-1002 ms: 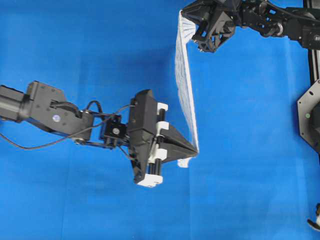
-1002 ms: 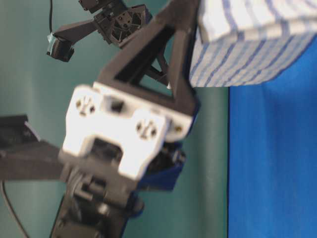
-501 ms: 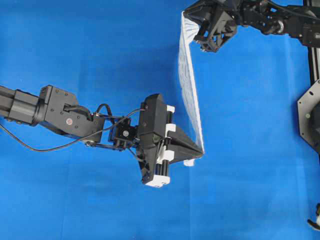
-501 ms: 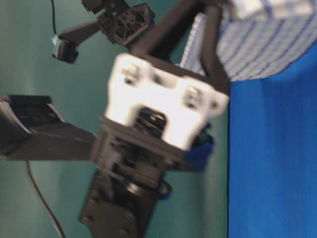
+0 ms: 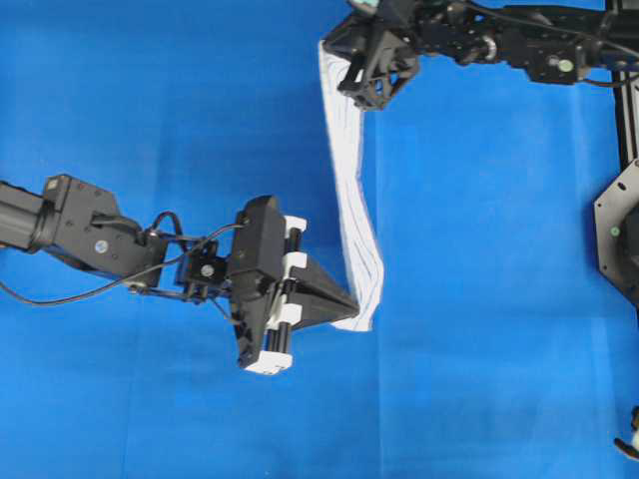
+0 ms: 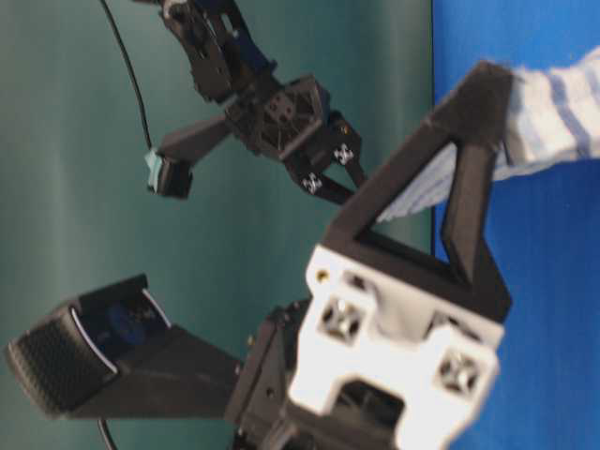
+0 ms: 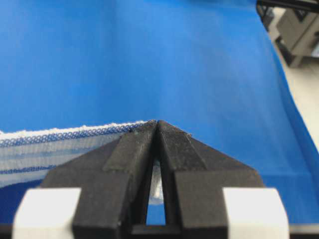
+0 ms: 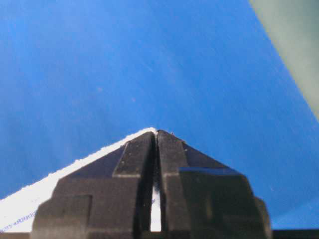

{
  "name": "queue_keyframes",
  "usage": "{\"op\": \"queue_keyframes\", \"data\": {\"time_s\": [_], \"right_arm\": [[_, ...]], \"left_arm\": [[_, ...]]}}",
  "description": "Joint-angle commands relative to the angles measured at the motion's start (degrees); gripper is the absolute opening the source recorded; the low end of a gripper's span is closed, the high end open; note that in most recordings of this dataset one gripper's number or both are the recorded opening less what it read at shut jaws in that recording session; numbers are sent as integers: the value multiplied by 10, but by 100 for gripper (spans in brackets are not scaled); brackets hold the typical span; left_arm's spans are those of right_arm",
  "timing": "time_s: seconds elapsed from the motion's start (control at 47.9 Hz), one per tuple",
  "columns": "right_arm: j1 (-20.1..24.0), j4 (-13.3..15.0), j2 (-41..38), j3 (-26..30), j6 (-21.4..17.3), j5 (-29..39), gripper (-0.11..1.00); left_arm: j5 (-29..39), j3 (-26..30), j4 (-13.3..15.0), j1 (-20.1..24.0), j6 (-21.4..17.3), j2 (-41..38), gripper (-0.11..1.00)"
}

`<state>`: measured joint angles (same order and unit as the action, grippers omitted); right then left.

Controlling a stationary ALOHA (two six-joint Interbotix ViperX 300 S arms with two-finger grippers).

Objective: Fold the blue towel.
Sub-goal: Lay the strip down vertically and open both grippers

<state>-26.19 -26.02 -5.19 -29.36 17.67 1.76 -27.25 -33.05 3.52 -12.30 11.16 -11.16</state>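
Observation:
The blue towel, white with thin blue stripes, hangs stretched as a narrow band above the table between my two grippers. My left gripper is shut on its near corner, with the towel's edge running off to the left of the tips. At the top of the overhead view, my right gripper is shut on the far corner; its white edge shows beside the tips. In the table-level view the left gripper is close up and pinches the striped cloth.
The plain blue table covering spreads under everything. A black frame and mount stand along the right edge. The table's right edge shows in the left wrist view. A teal wall stands behind the arms.
Both grippers have moved left across the table with the towel still held between them. The towel band now slants more and hangs a little looser.

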Motion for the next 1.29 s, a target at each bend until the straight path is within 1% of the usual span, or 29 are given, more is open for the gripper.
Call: {"op": "queue_keyframes", "data": {"time_s": [0.0, 0.063, 0.146, 0.355, 0.438, 0.48, 0.522, 0.585, 0.668, 0.71, 0.752, 0.793, 0.835, 0.919, 1.065, 1.148, 1.273], "right_arm": [[-4, 1, -1, 29, 1, 0, 1], [-4, 1, -7, 37, 1, 4, 1], [-4, 0, -14, 42, 0, 7, 1], [-4, 0, -23, 43, -3, 8, 2], [-4, 0, -23, 42, -3, 8, 8], [-4, 0, -23, 42, -2, 8, 14], [-4, 1, -23, 42, 1, 8, 25], [-4, 1, -23, 42, 4, 8, 44], [-4, 2, -23, 43, 7, 8, 70], [-3, 4, -22, 43, 7, 8, 81], [-4, 9, -20, 41, 5, 6, 90], [-4, 12, -18, 40, 4, 5, 94], [-4, 16, -12, 39, 3, 6, 94], [-4, 16, 1, 33, 3, 7, 90], [-4, 18, 40, 11, 3, 5, 91], [-4, 18, 67, -4, 0, 5, 91], [-4, 18, 116, -37, -2, 8, 91]], "left_arm": [[-10, -3, 1, -25, 2, 25, 2], [-10, -10, 5, -27, 2, 29, 2], [-10, -17, 10, -30, 2, 32, 8], [-5, -36, 14, -32, 6, 40, 31], [-2, -46, 14, -32, 18, 45, 42], [1, -51, 14, -31, 24, 48, 47], [3, -57, 14, -30, 33, 54, 53], [4, -63, 14, -29, 37, 60, 67], [5, -69, 14, -26, 36, 69, 77], [8, -72, 14, -25, 34, 75, 79], [12, -75, 14, -22, 33, 81, 78], [19, -78, 14, -16, 32, 90, 77], [26, -82, 12, -11, 31, 97, 77], [42, -89, 11, -1, 25, 112, 76], [72, -103, 10, 22, 5, 148, 76], [86, -110, 9, 37, -11, 167, 76], [111, -119, 9, 60, -47, 203, 76]]}}
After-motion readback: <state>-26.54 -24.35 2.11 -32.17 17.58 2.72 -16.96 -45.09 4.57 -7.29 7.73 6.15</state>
